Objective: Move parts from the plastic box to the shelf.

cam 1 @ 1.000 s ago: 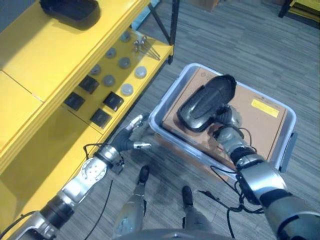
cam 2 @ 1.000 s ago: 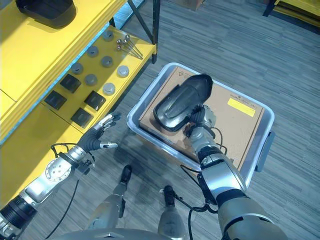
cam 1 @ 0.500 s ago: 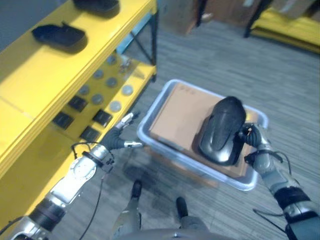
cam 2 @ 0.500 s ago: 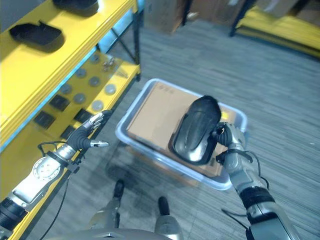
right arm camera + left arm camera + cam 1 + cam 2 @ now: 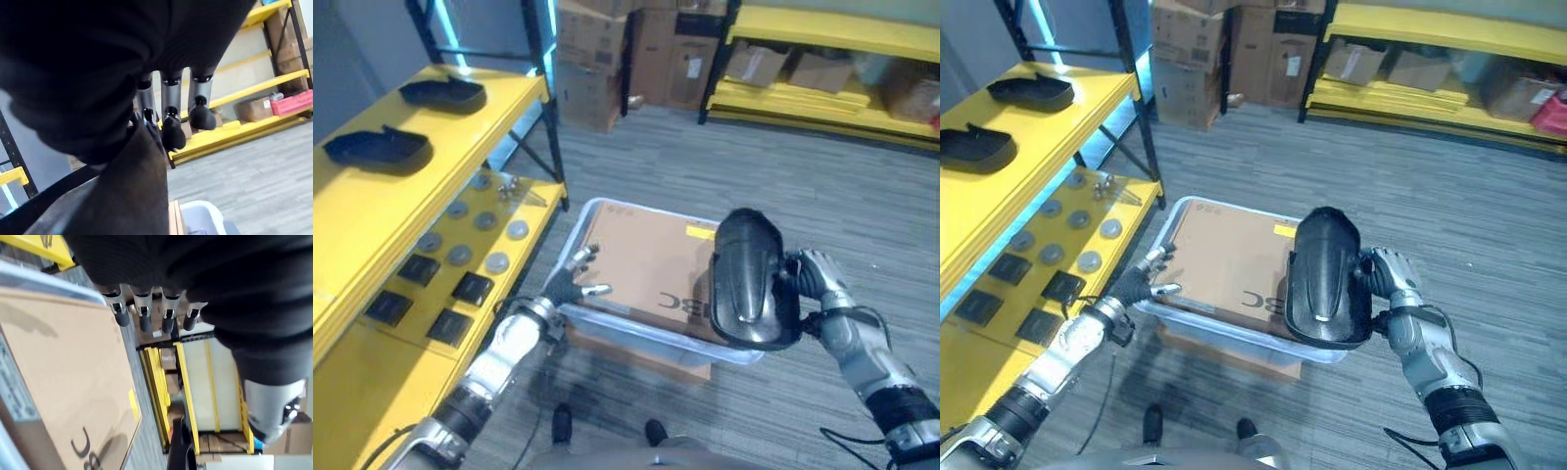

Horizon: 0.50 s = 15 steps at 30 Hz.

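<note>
The right hand [image 5: 811, 277] has its fingers curled round the edge of a big black part [image 5: 749, 279]. It holds the part up, standing on end, above the right side of the plastic box [image 5: 636, 328]. In the right wrist view the dark fingertips [image 5: 173, 132] press on the black part [image 5: 122, 196].

The left hand [image 5: 570, 285] holds nothing. Its fingers are spread out straight, and it sits at the left rim of the plastic box. In the left wrist view its fingers [image 5: 146, 316] hang over a brown cardboard carton [image 5: 58, 377] that lies in the box.

The yellow shelf [image 5: 372, 211] stands to the left of the box. Two black parts [image 5: 377, 147] lie on its top level. Small round discs [image 5: 460, 255] and black square pieces [image 5: 470, 288] lie on the level below.
</note>
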Motion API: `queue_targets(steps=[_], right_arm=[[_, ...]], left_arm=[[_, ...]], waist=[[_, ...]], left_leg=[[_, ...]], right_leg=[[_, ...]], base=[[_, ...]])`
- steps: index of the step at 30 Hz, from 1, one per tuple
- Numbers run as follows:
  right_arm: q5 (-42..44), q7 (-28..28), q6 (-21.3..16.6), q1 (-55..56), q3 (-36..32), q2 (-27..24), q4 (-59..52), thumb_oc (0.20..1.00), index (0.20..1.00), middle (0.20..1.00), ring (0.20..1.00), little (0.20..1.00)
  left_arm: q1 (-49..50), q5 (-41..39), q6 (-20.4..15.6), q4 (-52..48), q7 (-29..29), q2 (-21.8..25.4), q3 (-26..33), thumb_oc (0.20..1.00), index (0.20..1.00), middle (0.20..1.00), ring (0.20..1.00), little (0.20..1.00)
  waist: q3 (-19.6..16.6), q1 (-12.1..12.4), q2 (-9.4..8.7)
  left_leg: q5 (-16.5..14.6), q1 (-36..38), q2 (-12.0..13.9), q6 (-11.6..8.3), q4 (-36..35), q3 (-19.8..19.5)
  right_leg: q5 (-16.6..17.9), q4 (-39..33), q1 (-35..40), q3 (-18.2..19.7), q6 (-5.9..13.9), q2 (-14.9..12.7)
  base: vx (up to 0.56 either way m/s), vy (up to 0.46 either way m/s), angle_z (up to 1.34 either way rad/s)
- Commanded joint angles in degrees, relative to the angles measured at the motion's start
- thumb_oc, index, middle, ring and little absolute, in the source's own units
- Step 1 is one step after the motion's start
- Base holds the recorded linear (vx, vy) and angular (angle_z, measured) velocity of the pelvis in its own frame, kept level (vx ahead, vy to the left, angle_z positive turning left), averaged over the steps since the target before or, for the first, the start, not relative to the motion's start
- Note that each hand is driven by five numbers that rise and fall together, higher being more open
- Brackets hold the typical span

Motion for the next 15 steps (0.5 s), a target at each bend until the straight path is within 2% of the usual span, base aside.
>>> queue_targets(steps=[1,8,15], right_arm=[[-3.56,-2.64,-0.96,-4.15,-2.72,-3.64,-1.81,0.2,0.2,0.2,0.2,0.2],[-8.19,-3.69,-0.52,-5.46,-0.76,-6.35,-7.75,0.2,0.2,0.2,0.2,0.2],[-8.9,-4.07,-0.65,-8.98,3.7,-6.28,-9.26,0.2,0.2,0.2,0.2,0.2]], left_arm=[[-3.83,-7.75,-0.13,2.55,-1.36,0.46,-0.91,1.0,1.0,1.0,1.0,1.0],[-6.94,-15.2,1.38,6.45,0.58,-2.83,-4.48,1.0,1.0,1.0,1.0,1.0],[-10.85,-21.83,2.1,5.96,0.15,-4.13,-7.78,1.0,1.0,1.0,1.0,1.0]], waist=[[-3.7,1.56,-3.65],[-5.46,0.03,-3.48],[-6.21,-0.46,-3.45]], left_leg=[[-13.52,8.79,-1.95,1.54,0.08,5.19],[-13.94,10.97,-1.33,1.38,-0.02,7.01],[-14.14,12.24,-1.18,1.29,-0.04,7.52]], right_leg=[[-2.08,1.93,-4.15,0.47,0.1,2.46],[-2.21,2.52,-2.9,1.62,0.34,2.72],[-2.37,2.78,-1.87,1.65,0.37,2.58]], base=[[0.0,0.006,-0.18],[0.0,0.014,-0.13],[0.0,0.013,-0.09]])
